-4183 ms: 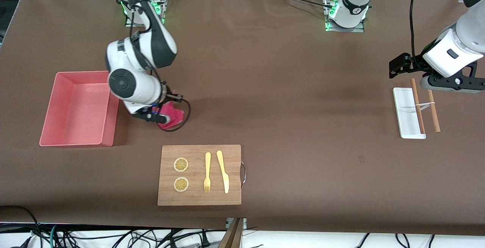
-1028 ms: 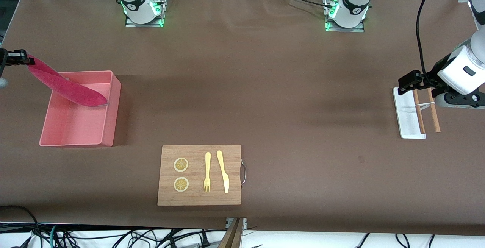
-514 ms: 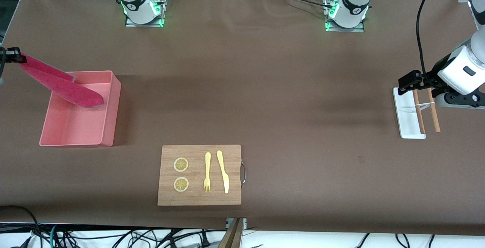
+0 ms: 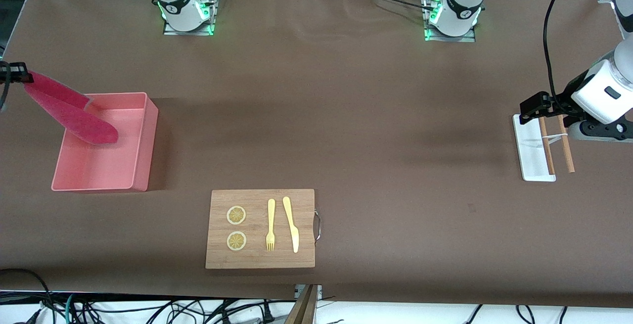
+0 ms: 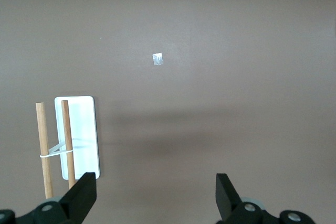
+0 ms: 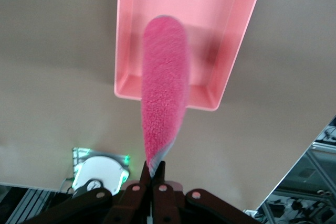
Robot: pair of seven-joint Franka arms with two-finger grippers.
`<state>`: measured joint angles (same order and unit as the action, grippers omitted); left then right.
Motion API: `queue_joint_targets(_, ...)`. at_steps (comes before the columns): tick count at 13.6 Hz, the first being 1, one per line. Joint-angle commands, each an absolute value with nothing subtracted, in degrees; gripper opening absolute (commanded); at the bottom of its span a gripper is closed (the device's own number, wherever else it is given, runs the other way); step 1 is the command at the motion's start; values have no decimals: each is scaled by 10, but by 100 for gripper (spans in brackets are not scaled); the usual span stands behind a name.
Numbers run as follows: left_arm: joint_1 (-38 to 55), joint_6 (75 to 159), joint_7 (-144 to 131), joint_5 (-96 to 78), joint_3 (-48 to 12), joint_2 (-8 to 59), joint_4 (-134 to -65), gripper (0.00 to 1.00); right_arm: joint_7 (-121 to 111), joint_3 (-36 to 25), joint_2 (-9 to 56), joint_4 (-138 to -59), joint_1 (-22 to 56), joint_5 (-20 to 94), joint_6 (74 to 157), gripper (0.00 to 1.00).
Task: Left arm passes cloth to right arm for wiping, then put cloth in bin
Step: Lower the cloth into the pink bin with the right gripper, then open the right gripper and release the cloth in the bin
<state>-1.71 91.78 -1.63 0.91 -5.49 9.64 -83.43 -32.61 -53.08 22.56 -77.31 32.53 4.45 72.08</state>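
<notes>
My right gripper is at the edge of the front view, high up, shut on one corner of the crimson-pink cloth. The cloth hangs from it over the pink bin at the right arm's end of the table. In the right wrist view the gripper pinches the cloth, which dangles above the bin. My left gripper is open and empty over the white tray; its fingers stand wide apart in the left wrist view.
A wooden cutting board with two lemon slices, a fork and a knife lies near the front camera. Two wooden sticks lie on and beside the white tray at the left arm's end.
The right arm has lifted the cloth from the table beside the bin and carried it over the bin; the hanging cloth has swung toward the table's end. The left arm has moved only a little.
</notes>
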Motion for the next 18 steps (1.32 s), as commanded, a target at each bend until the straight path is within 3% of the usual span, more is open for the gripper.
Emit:
queue_joint_targets(1, -20, 903, -12, 12, -57, 104, -817, 100, -309, -527, 245, -797, 325, 73, 753, 0)
queue_joint_targets(4, -20, 901, -12, 12, -57, 104, -817, 100, -307, -521, 270, -810, 325, 104, 773, 5)
queue_joint_targets(5, -19, 901, -13, 12, -57, 104, -817, 100, -307, -520, 273, -810, 325, 113, 774, 25)
queue_joint_targets(6, -19, 901, -13, 12, -57, 103, -817, 100, -306, -520, 273, -810, 325, 120, 779, 65)
queue_joint_targets(7, -19, 901, -13, 12, -57, 104, -817, 100, -306, -520, 273, -811, 325, 127, 787, 100)
queue_joint_targets(13, -20, 900, -12, 12, -57, 104, -817, 100, -252, -524, 243, -805, 369, 131, 756, 100)
queue_joint_targets(18, -20, 900, -13, 12, -57, 103, -817, 100, -179, -526, 153, -804, 433, 116, 692, 100)
